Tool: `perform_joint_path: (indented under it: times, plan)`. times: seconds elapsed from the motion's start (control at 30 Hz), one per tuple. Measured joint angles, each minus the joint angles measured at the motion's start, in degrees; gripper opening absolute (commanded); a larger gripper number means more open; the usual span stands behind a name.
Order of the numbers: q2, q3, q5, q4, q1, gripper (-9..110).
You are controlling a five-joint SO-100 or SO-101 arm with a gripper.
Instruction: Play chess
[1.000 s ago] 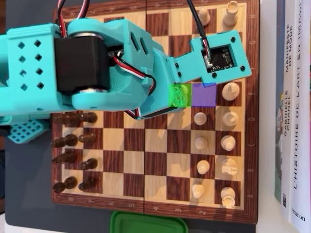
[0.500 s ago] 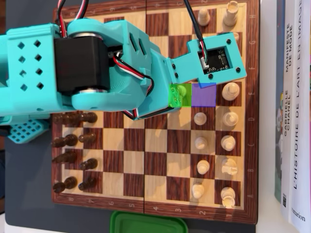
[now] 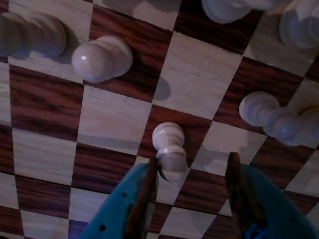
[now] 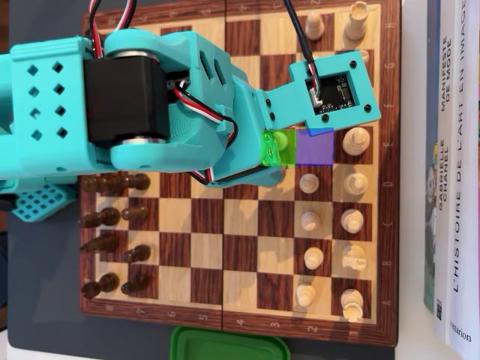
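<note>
A wooden chessboard [image 4: 241, 248] lies under my teal arm. In the wrist view my gripper [image 3: 193, 164] is open, low over the board [image 3: 114, 119]. A white pawn [image 3: 169, 149] stands just inside the left finger [image 3: 147, 191], close to or touching it, and the right finger [image 3: 237, 184] is well clear of it. In the overhead view the arm hides the gripper. A green-tinted square [image 4: 280, 146] with a pawn on it and a purple-tinted square [image 4: 315, 147] lie beside the wrist camera housing [image 4: 334, 90].
More white pieces stand near in the wrist view: a pawn [image 3: 102, 58], a taller piece [image 3: 32, 35], and pieces at right [image 3: 279, 119]. Overhead, white pieces [image 4: 311, 221] fill the right files and dark pieces [image 4: 112, 217] the left. A green container [image 4: 229, 345] and books [image 4: 454, 172] border the board.
</note>
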Motion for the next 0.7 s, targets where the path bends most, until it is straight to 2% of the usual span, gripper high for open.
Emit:
perform_joint_path:
  times: [0.43,0.7]
  plan:
    - [15.38,3.52,0.00,0.35,-0.35,20]
    - [37.53,14.94,0.00,0.35,-0.35,20]
